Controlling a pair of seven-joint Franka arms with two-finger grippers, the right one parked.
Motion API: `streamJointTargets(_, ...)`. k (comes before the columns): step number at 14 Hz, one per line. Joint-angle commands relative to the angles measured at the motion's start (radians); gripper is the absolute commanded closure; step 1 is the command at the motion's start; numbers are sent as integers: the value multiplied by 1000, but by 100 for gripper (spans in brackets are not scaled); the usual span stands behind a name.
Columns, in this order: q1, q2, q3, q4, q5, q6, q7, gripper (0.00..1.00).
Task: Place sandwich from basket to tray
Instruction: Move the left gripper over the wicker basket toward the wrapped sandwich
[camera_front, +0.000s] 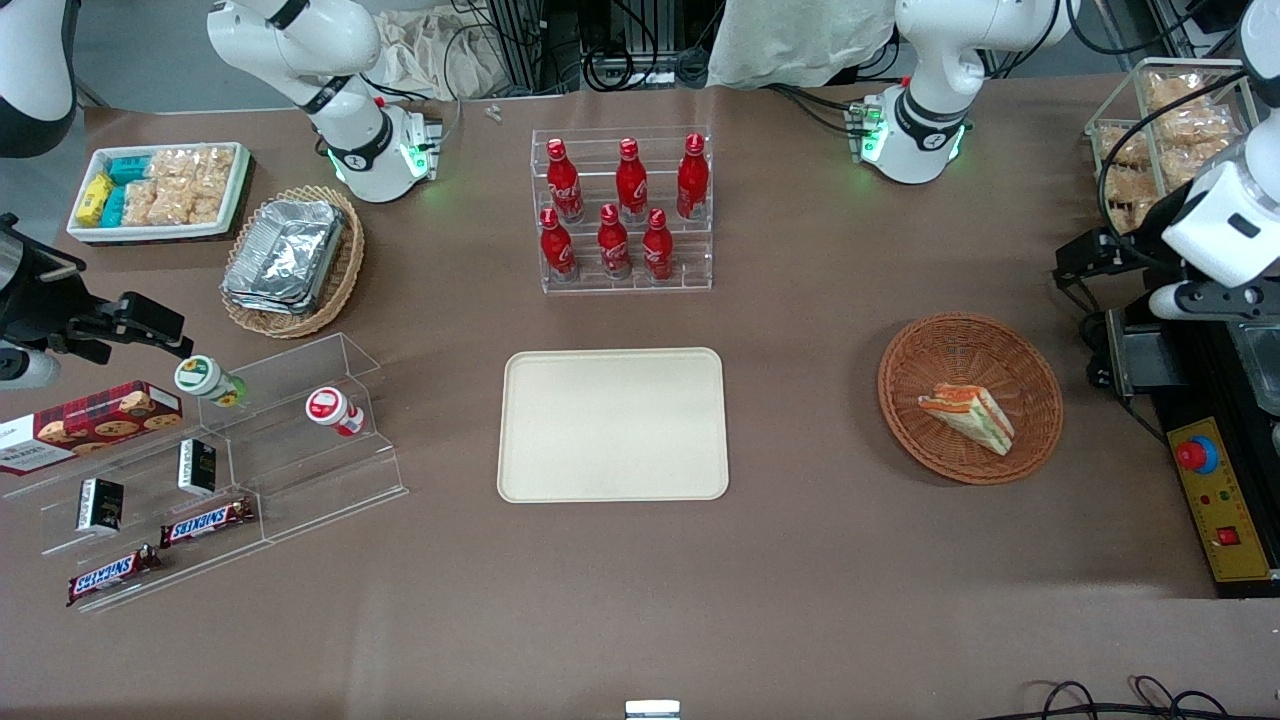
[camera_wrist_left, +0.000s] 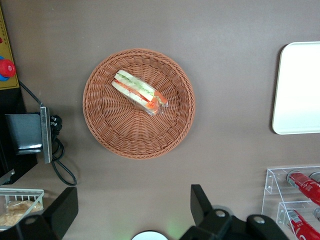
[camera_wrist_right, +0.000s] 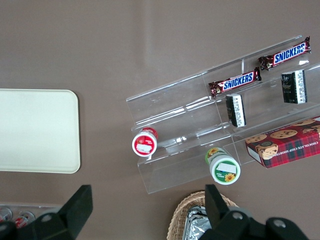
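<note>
The working left arm is hanging high above the table at its own end, its wrist facing straight down. Its black two-finger gripper (camera_wrist_left: 130, 207) is hovering above bare brown tabletop just beside the round reddish-brown woven wicker basket (camera_front: 970, 398) (camera_wrist_left: 139, 103), a little farther from the front camera than the basket's rim. The fingers (camera_wrist_left: 201, 204) are standing spread wide apart and are gripping nothing.

The small triangular sandwich of pale bread with orange, red and green filling (camera_front: 968, 416) (camera_wrist_left: 138, 92) is lying on its side inside the basket, close to the middle of the weave. Its long axis is running diagonally: the orange-red end is pointing toward the flat cream-coloured rectangular tray (camera_front: 612, 424) (camera_wrist_left: 297, 88), while the paler, greener end is pointing toward the working arm's end of the table and slightly nearer the front camera.

There is one sandwich, one reddish-brown basket and one tray, the tray sitting flat at mid-table well apart from the basket. Farther from the front camera than the tray, six red bottles (camera_front: 620, 212) are standing upright in a clear plastic rack (camera_front: 622, 282), three to a row.
</note>
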Motion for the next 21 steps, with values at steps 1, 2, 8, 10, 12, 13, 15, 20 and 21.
streamJointTargets(1, 0, 27, 0, 75, 5, -82, 9, 0)
streamJointTargets(2, 2, 32, 1, 78, 6, -84, 6, 0)
streamJointTargets(8, 12, 91, 3, -17, 6, -40, -271, 0)
streamJointTargets(10, 12, 145, 3, -60, 6, 37, -435, 0)
streamJointTargets(12, 12, 174, 3, -156, -6, 135, -514, 0)
streamJointTargets(13, 12, 193, 4, -199, -8, 199, -582, 0)
streamJointTargets(15, 14, 258, 6, -256, 0, 328, -708, 0)
streamJointTargets(20, 14, 326, 6, -342, -5, 538, -845, 0)
streamJointTargets(21, 14, 326, 6, -367, -8, 581, -859, 0)
